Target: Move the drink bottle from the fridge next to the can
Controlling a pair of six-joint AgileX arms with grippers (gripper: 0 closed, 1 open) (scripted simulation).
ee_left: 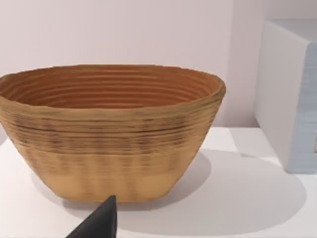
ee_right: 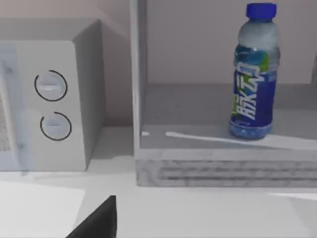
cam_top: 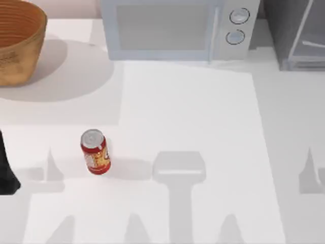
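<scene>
The drink bottle [ee_right: 253, 74] stands upright inside the fridge [ee_right: 218, 163] (back right of the table); the can [cam_top: 95, 152] stands front left. Neither gripper's grip state can be told.

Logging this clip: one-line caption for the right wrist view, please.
Drink bottle stands upright inside the fridge, beside the white microwave, not yet grasped.

Ribbed woven basket [ee_left: 111, 134], glossy can [cam_top: 95, 152]
</scene>
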